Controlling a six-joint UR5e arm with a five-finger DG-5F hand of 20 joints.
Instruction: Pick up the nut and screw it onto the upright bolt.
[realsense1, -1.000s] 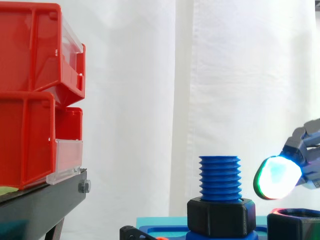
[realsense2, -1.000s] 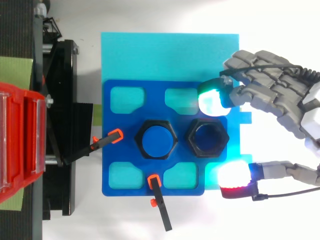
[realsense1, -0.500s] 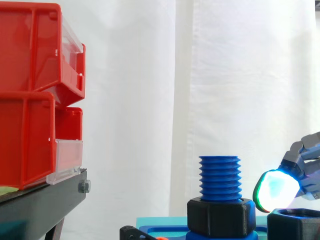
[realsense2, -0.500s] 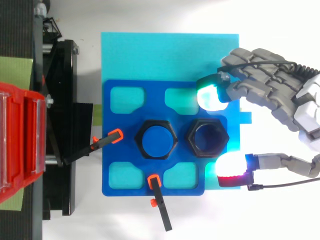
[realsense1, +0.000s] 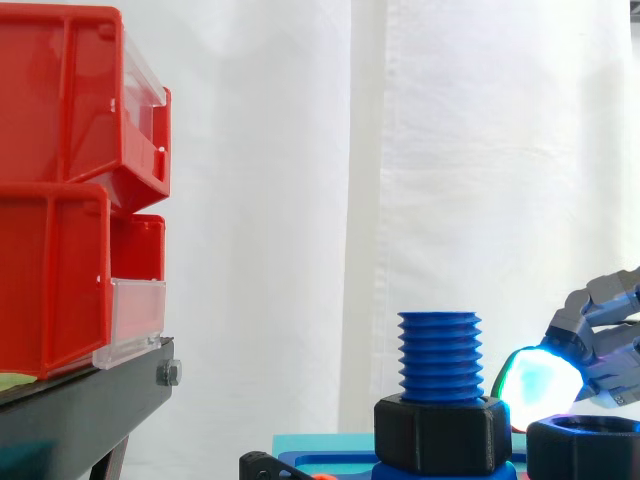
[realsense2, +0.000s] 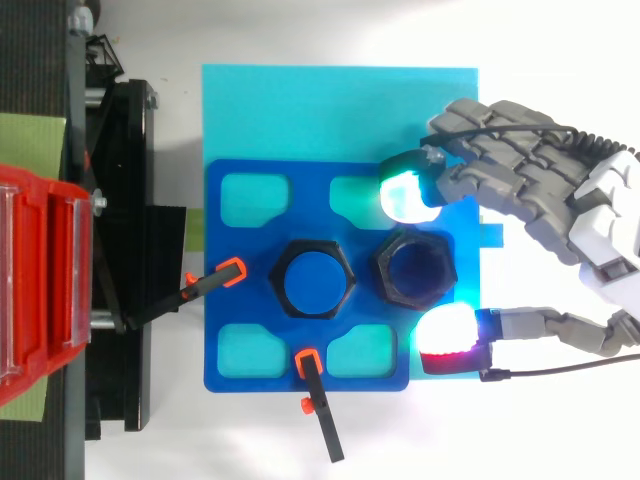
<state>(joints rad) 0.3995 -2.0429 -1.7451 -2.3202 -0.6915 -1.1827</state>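
No legible text, labels, numbers or signs on anything.

Side camera: set low, about level with the upright bolt (realsense1: 440, 355), close in, facing across the work to the white curtain (realsense1: 400, 150). Red bins (realsense1: 60, 200) fill its left edge; the robot hand (realsense1: 600, 340) enters low at right. Top camera: overhead, looking straight down, taking in the whole blue plate (realsense2: 240, 290), with the bins at its left edge and the robot hand at right. Shared: bolt, loose nut (realsense2: 414, 272), bins, robot hand.

Nut (realsense1: 585, 455), perhaps flat, beside upright bolt (realsense1: 439, 350)
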